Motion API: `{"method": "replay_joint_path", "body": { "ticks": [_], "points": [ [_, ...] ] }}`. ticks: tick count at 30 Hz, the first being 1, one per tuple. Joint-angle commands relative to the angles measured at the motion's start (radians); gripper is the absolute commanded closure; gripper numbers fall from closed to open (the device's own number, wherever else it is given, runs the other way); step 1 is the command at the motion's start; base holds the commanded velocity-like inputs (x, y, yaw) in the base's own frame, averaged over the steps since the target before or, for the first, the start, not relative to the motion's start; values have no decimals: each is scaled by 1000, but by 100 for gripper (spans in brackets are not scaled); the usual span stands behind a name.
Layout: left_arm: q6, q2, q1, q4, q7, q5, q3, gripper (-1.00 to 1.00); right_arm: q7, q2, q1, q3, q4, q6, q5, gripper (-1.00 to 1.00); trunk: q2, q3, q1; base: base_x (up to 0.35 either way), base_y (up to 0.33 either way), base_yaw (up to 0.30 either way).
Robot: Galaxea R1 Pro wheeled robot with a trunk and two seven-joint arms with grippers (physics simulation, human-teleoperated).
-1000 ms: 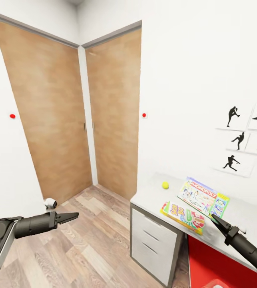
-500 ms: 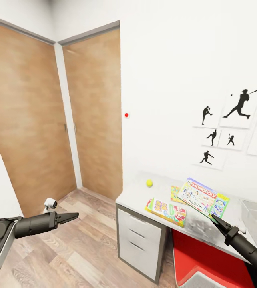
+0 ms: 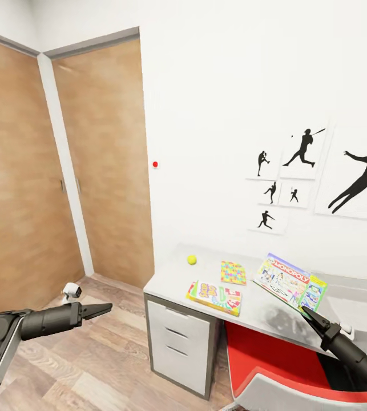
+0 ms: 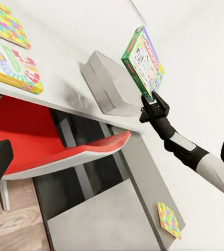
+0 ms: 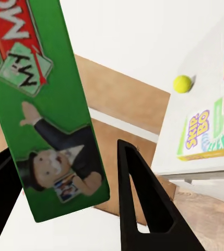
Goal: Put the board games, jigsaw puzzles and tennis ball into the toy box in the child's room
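Observation:
My right gripper point(image 3: 304, 311) is shut on a lower corner of the Monopoly board game point(image 3: 289, 281), holding it tilted above the table point(image 3: 169, 279). On the table top lie the Skip-Bo board game point(image 3: 214, 297), a jigsaw puzzle point(image 3: 233, 273) and the tennis ball point(image 3: 192, 260). The grey toy box point(image 3: 354, 283) stands on the table behind the held game. In the left wrist view a second jigsaw puzzle point(image 4: 169, 219) lies on the desk's other wing. My left gripper point(image 3: 100, 310) hangs open over the floor, far left of the table, holding nothing.
A red chair point(image 3: 274, 357) with a white shell is tucked under the table beside the white drawers point(image 3: 180, 342). Wooden wardrobe doors point(image 3: 103, 165) fill the corner on the left. Wood floor point(image 3: 92, 371) lies open between me and the table. A small white device point(image 3: 71, 292) sits on my left arm.
The camera has swung right, so doors and table slide left in view and the toy box and more wall pictures appear. Both arms keep their pose; the Monopoly game stays gripped.

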Motion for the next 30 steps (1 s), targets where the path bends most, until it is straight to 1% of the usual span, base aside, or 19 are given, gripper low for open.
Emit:
{"method": "replay_joint_path", "body": {
  "ticks": [1,13,18,23,27,30],
  "points": [
    [11,0,0,0,-3,1,0,-100,1,0,-1,-3,1,9,-4,100,-1,0,0,0,0,-280],
    [11,1,1,0,-4,0,3,-100,1,0,-1,-3,1,9,-4,100,-1,0,0,3,0,-280],
    [10,1,1,0,-3,0,5,-100,1,0,-1,-3,1,4,-4,100,-1,0,0,157,62,-278],
    [10,0,1,0,-3,0,6,-100,-2,0,-1,-4,1,6,-4,100,-1,0,0,186,57,-106],
    [10,0,1,0,-3,0,4,-100,-4,0,-1,-7,1,10,-4,100,-1,0,0,39,9,-53],
    [10,0,1,0,-3,0,4,-100,-11,0,-1,-10,1,10,-4,100,-1,-1,0,10,2,-159]
  ]
}}
